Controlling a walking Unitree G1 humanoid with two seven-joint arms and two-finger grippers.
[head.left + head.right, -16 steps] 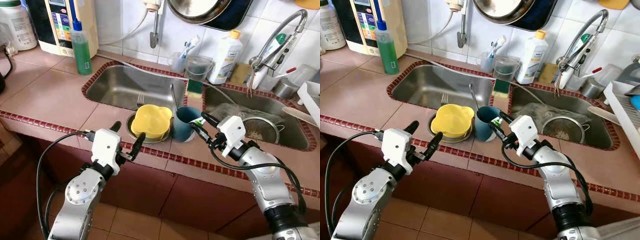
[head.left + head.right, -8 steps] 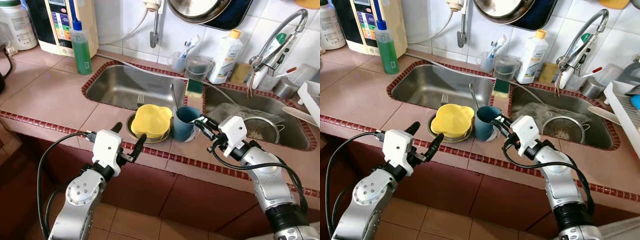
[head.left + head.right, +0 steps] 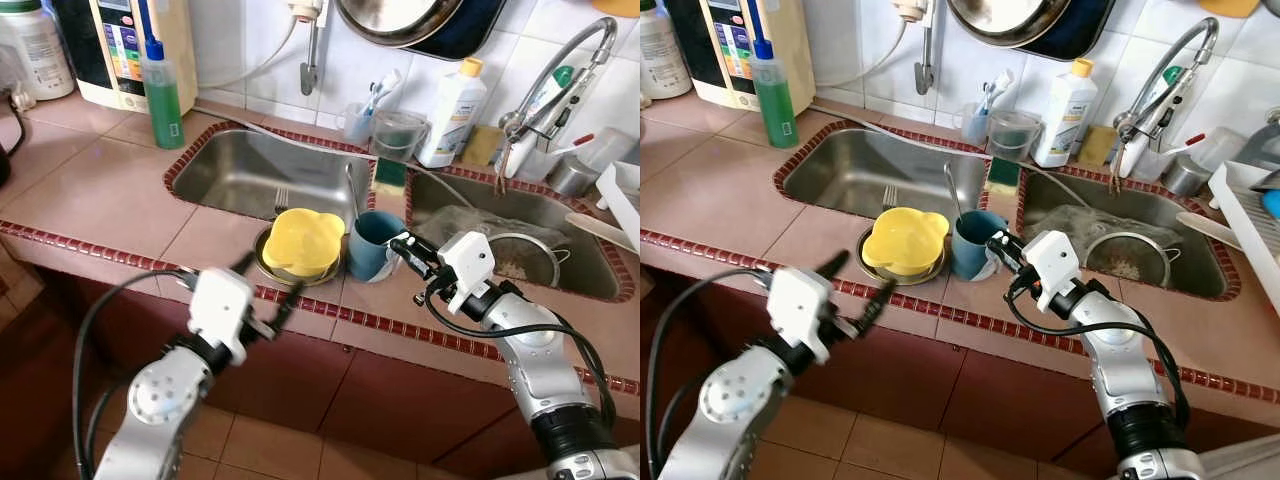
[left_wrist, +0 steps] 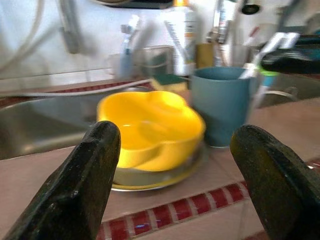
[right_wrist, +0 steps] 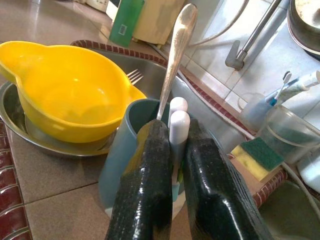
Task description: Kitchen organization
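Note:
A teal cup (image 3: pixel 368 246) stands on the tiled counter beside a yellow bowl (image 3: pixel 300 241) that sits in a metal dish (image 3: pixel 268 266). A metal spoon (image 5: pixel 176 52) stands in the cup. My right gripper (image 3: pixel 402 246) is at the cup's rim, shut on a white and green toothbrush (image 5: pixel 178 126) whose end reaches into the cup (image 5: pixel 119 160). My left gripper (image 3: pixel 267 283) hangs open in front of the counter edge, just short of the bowl (image 4: pixel 150 127), with nothing between its fingers (image 4: pixel 87 175).
Behind the cup lie two steel sink basins (image 3: pixel 250 170), with a fork in the left one and a strainer (image 3: pixel 520 255) in the right. A green soap bottle (image 3: pixel 162 95), a sponge (image 3: pixel 389 174), a white bottle (image 3: pixel 450 112), a tap (image 3: pixel 555 70) and a dish rack (image 3: pixel 622 200) line the back and right.
My right gripper has stayed with the toothbrush at the cup's rim. My left gripper has shifted slightly and looks blurred.

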